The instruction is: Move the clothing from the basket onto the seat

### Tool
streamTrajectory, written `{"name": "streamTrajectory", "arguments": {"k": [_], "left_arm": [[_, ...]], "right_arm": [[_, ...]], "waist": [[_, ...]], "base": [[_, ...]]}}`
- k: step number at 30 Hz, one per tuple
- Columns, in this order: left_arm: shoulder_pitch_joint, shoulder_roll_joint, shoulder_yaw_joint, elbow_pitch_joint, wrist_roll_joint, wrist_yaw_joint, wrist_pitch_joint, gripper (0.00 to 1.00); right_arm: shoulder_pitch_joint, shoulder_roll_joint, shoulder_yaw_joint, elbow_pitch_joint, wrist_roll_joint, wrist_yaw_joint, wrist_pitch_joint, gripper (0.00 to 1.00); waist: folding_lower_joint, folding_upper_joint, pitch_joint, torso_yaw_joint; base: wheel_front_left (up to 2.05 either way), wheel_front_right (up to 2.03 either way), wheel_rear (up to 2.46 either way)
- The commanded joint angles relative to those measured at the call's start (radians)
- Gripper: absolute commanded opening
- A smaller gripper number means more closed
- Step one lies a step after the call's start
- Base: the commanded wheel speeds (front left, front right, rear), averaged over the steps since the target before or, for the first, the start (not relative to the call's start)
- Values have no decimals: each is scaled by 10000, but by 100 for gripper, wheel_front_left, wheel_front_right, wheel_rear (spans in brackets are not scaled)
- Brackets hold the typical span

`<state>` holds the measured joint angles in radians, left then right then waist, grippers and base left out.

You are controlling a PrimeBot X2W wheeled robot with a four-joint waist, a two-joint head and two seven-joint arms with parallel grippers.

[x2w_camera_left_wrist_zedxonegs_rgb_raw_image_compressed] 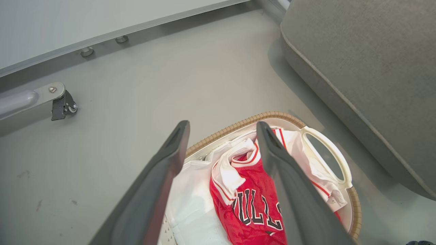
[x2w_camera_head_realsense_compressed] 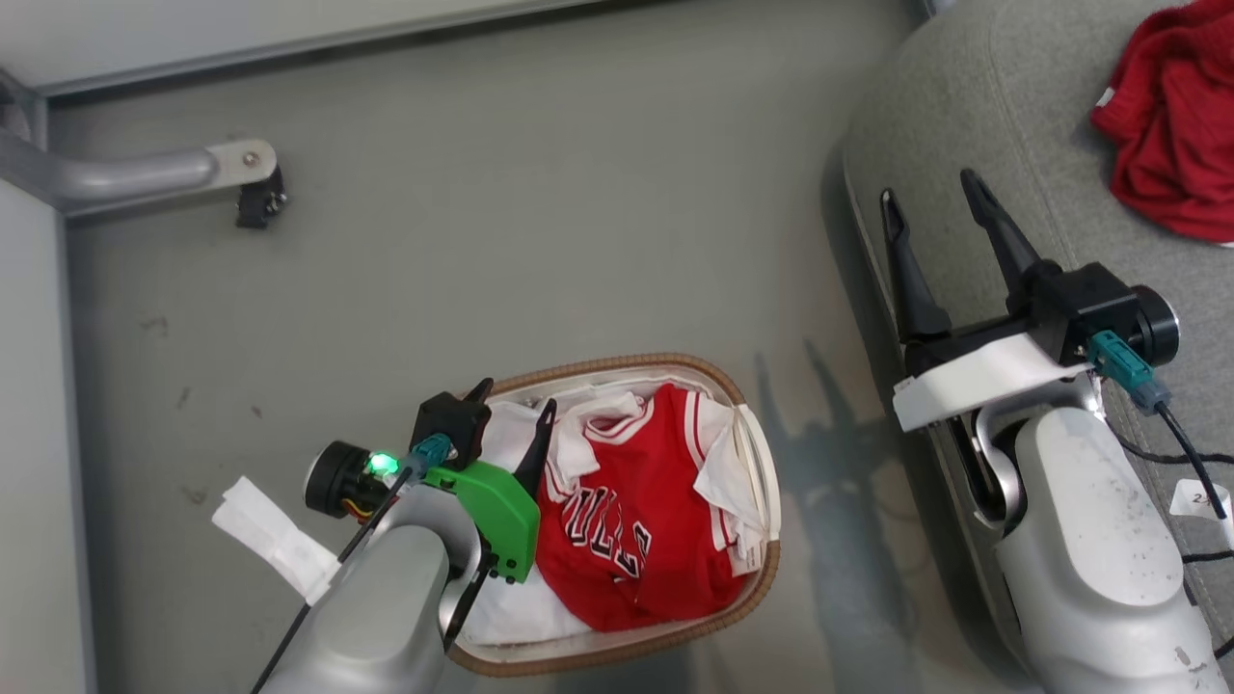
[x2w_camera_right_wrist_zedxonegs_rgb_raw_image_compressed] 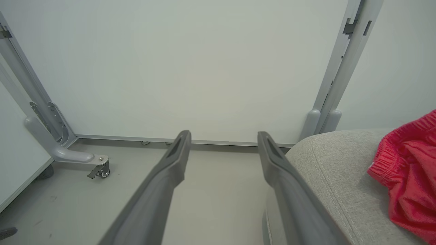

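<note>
The red jersey (x2w_camera_head_realsense_compressed: 627, 520) lies in the basket (x2w_camera_head_realsense_compressed: 617, 361), the red shorts (x2w_camera_head_realsense_compressed: 1171, 145) on the seat (x2w_camera_head_realsense_compressed: 974, 96) to its right. The left gripper (x2w_camera_head_realsense_compressed: 516, 395), spread wide and empty, is over the basket; the right gripper (x2w_camera_head_realsense_compressed: 927, 188), likewise, at the seat's left edge.

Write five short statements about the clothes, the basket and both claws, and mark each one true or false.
1. The red jersey lies in the basket. True.
2. The red shorts are in the basket too. False: they lie on the seat.
3. The left claw is shut on the jersey. False: it is open, its fingers spread over the basket, gripping nothing.
4. The right claw is open and empty. True.
5. The basket stands on the seat. False: it stands on the floor beside the seat.
</note>
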<state>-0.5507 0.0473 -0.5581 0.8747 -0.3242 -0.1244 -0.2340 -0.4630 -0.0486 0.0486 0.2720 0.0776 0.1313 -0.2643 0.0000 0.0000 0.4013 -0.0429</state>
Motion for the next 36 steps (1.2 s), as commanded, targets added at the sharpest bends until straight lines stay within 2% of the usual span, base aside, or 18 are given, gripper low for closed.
{"name": "streamTrajectory", "arguments": {"k": [1,9,18,22,27,31,36], "left_arm": [[-493,55,-161,256,-115,-38,62,100],[-1567,64,-1116,1699,-37,35,427,100],[-2278,67,-1693,2808,-22,155,612,100],[-2587,71,-1681,3319,-53,495,647,100],[-3002,278,-1545,3753,-139,1223,748,100],[-3186,395,-1437,3891,-216,1613,821,100],[-3265,477,-1408,4005,-316,1604,976,100]], "right_arm": [[-299,-30,72,-81,79,-10,-2,100],[-1305,-27,504,-375,376,-10,-2,100],[-1967,-24,571,-861,660,-10,-2,100],[-2125,-27,643,-1008,764,-10,-2,100],[-2292,-27,665,-1196,815,-10,-2,100],[-2285,-27,670,-1327,841,-10,-2,100],[-2284,-29,707,-1445,940,-10,-2,100]], "waist": [[0,0,1790,-983],[0,0,3266,-1640],[0,0,4429,-2071],[0,0,4774,-2178],[0,0,5073,-2288],[0,0,5190,-2349],[0,0,5291,-2432]], "base": [[0,0,0],[0,0,0],[0,0,0],[0,0,0],[0,0,0],[0,0,0],[0,0,0]]}}
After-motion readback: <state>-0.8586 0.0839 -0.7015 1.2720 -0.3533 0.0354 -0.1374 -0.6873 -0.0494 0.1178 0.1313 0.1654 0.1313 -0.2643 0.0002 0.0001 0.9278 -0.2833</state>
